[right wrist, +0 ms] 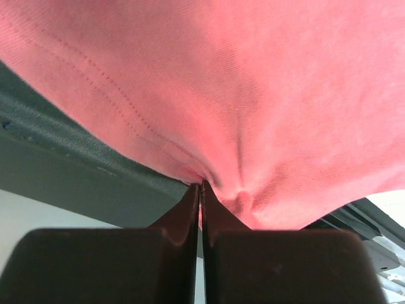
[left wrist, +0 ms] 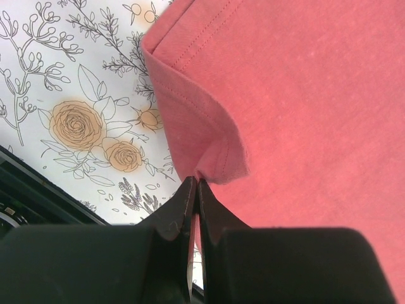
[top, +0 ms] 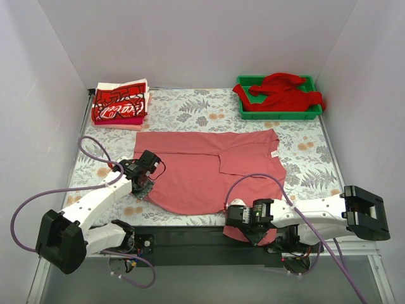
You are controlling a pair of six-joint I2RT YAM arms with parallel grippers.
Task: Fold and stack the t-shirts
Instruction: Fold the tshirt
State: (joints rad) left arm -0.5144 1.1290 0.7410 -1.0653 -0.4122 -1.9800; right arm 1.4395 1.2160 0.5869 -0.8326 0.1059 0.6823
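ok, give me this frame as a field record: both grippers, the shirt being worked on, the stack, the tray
left gripper: shut, pinching the left edge of the salmon-pink cloth t-shirt
right gripper: shut on that shirt's near hem
shirt state: spread mostly flat, one sleeve folded inward
folded red-and-white printed t-shirts: stacked, far left corner
bright red crumpled t-shirt: unfolded, lying in the green plastic tray, far right

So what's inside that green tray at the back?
A crumpled red t-shirt lies in the green tray, with one end spilling over the right rim. A little bare tray floor shows at the left. Anything beneath the shirt is hidden.
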